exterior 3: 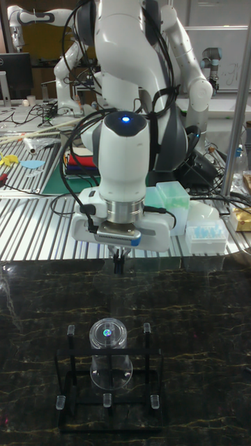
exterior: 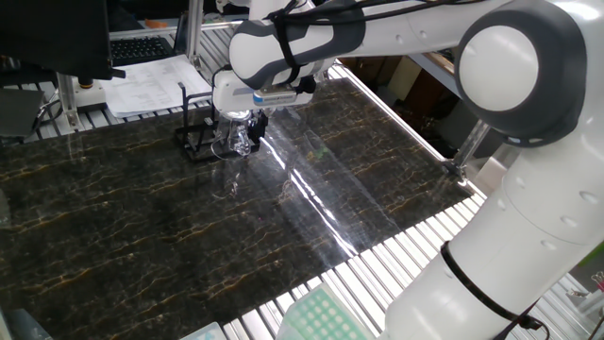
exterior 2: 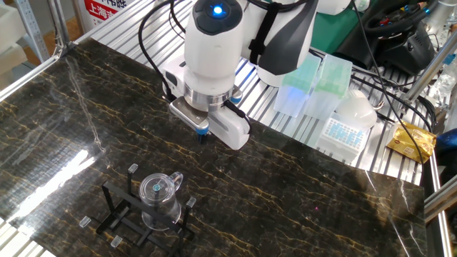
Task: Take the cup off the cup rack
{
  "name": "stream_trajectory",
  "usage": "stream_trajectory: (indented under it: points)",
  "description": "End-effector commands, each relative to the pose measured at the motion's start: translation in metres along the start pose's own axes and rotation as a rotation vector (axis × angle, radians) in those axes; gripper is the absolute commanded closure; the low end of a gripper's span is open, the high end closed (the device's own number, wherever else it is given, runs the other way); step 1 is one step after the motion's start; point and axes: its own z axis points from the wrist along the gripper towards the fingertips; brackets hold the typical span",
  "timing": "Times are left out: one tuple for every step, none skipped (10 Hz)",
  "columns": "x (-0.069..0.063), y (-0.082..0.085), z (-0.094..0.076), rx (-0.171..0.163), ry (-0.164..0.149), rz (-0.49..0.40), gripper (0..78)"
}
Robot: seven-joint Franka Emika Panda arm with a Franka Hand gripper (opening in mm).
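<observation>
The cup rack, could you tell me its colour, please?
Black thin wire; the cup rack shows best in the tall fixed view.

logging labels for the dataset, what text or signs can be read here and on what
"上海": red sign at the top edge of the other fixed view, cut off; the rest is unreadable.
Papers behind the table: print too small to read.
Yellow packet: markings too blurred to read.
Cup, rack: no text.
</observation>
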Motion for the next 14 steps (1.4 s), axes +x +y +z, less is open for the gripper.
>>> stream_trajectory:
  points:
    - [-0.001,0.0,-0.001,0.007,-0.006,-0.001,77.6]
    - [-0.004,0.002,0.001,0.012,-0.009,-0.004,77.6]
    - [-0.005,0.002,0.002,0.016,-0.014,-0.002,77.6]
    - [-0.006,0.002,0.002,0.019,-0.015,-0.001,77.6]
    - [-0.008,0.002,0.0,0.023,-0.016,-0.001,77.6]
    - [-0.013,0.001,-0.001,0.023,-0.014,-0.003,77.6]
    - [-0.017,0.002,0.0,0.024,-0.013,-0.004,77.6]
    - [-0.02,0.002,0.001,0.025,-0.013,-0.003,77.6]
    - [-0.022,0.002,0.002,0.027,-0.012,-0.003,77.6]
    - [-0.024,0.001,0.004,0.028,-0.012,-0.005,77.6]
    - [-0.025,0.0,0.006,0.027,-0.011,-0.008,77.6]
    - [-0.027,-0.002,0.008,0.025,-0.009,-0.014,77.6]
    - [-0.028,-0.005,0.009,0.021,-0.009,-0.018,77.6]
    - [-0.028,-0.005,0.009,0.02,-0.009,-0.018,77.6]
